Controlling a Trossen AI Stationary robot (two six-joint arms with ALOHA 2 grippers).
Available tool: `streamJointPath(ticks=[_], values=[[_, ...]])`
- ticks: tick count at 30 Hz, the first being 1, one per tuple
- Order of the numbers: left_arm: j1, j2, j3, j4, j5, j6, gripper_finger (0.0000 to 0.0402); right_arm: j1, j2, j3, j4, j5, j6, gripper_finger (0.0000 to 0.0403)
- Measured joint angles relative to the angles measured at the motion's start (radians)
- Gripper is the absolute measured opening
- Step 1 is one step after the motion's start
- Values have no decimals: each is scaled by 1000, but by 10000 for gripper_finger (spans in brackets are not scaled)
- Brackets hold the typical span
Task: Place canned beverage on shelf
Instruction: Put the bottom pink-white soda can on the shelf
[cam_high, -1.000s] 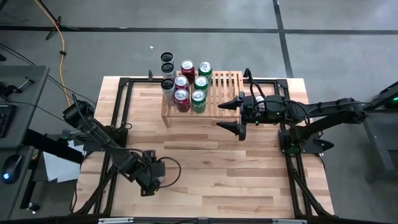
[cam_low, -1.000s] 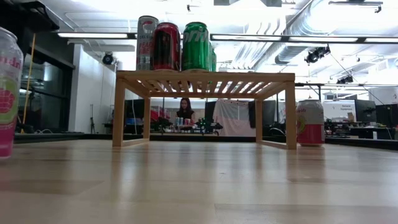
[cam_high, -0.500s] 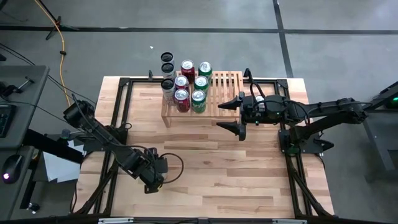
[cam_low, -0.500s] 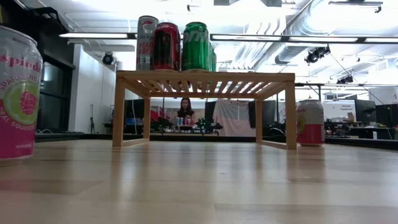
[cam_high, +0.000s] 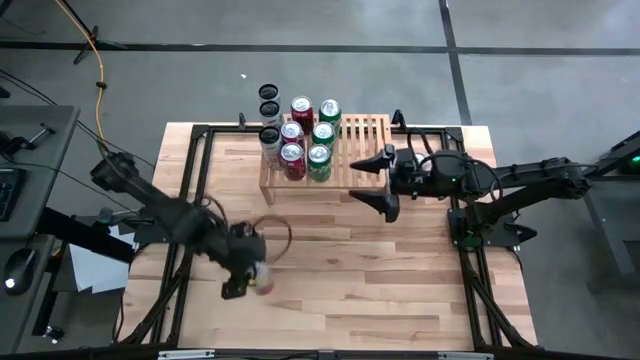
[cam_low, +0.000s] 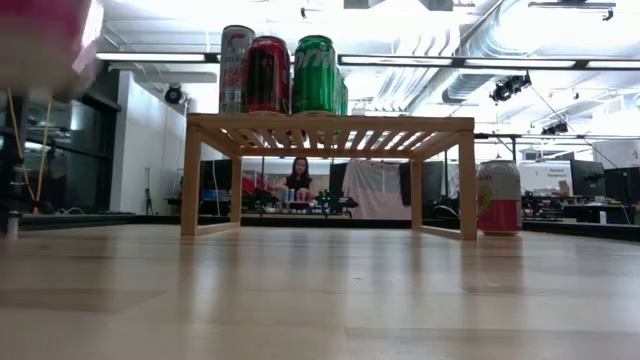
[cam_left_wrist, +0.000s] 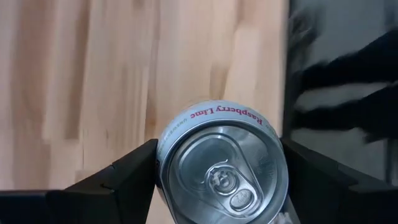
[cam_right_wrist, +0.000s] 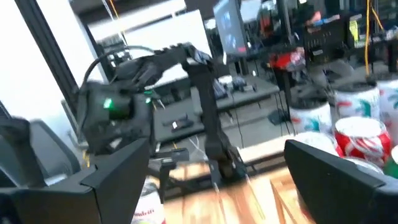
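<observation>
The table (cam_high: 340, 260) is light wood planks with a black frame, standing on a grey concrete floor (cam_high: 540, 70) crossed by dark seams. A yellow cable (cam_high: 98, 60) trails over the floor near a grey desk (cam_high: 30, 150). Across the table, the low view shows a bright workshop: long ceiling lights (cam_low: 160, 57), silver ducts (cam_low: 470, 60), a white wall (cam_low: 145, 150), cluttered benches (cam_low: 580, 212), and 1 seated person (cam_low: 298, 178) far back.

overhead looks down, low camera level; both seemingly share the shelf (cam_high: 325, 152).
</observation>
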Motion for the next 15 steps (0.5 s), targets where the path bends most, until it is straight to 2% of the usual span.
streamJointPath(ticks=[5, 11, 15], values=[[111, -17, 245, 1, -55, 120, 277, 1, 0, 0, 70, -64, 47, 358], [259, 67, 511, -68, -112, 321, 277, 22, 0, 0, 73, -93, 71, 358], [344, 134, 635, -130, -139, 426, 277, 42, 14, 72, -74, -97, 49, 358]])
